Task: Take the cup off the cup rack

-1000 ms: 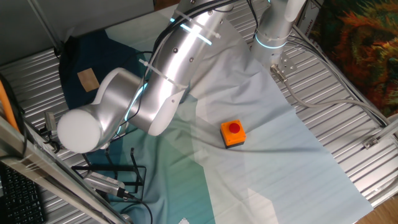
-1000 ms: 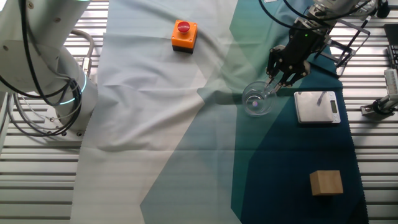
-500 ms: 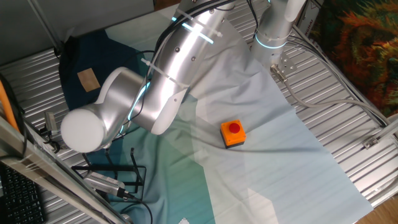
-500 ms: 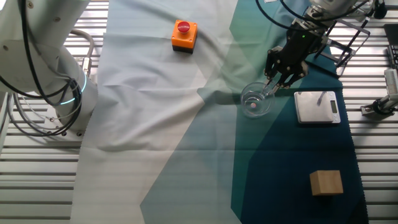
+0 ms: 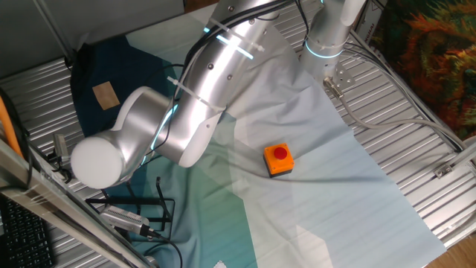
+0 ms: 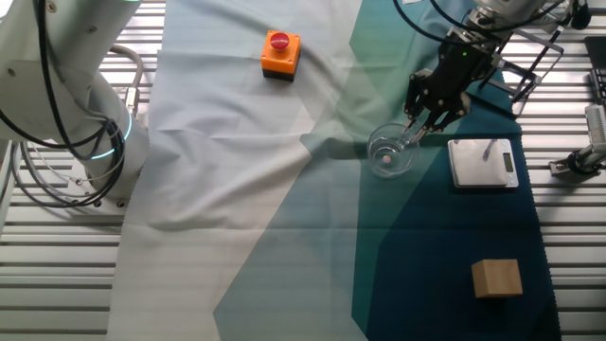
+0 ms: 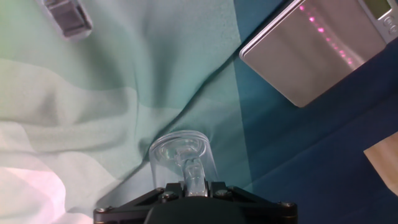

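Over the teal part of the cloth (image 6: pixel 312 227), near the middle of the tabletop (image 6: pixel 57 275), the pincer (image 6: pixel 423 126) has the cup (image 6: pixel 389 152) pinched by the handle: one finger (image 7: pixel 191 172) on each side of it. Jaws nearly closed, just the glass handle between them.

Cup looks to be off the cup rack (image 5: pixel 141 205) already; the rack sits well apart at the tabletop's edge, with the silver tool (image 5: pixel 123 217) standing apart from it. From the other fixed view I can't tell if the cup base is touching the cloth or just above it.

Risks from here, my read:
- Handle pinch on smooth glass is a thin contact. Any quick swing or tilt and the cup could pivot between the fingers or slip out.
- Cloth is wrinkled right beside the cup. Dragging it low could snag a fold and tip it.
- Grey scale plate (image 6: pixel 482 162) is just beside the cup on the dark cloth side; a sideways move that way could clip it.
- Opening before the base is flat on the cloth: cup topples or rolls.

Orange button box (image 6: pixel 280 53) and wooden block (image 6: pixel 496 278) are well clear.
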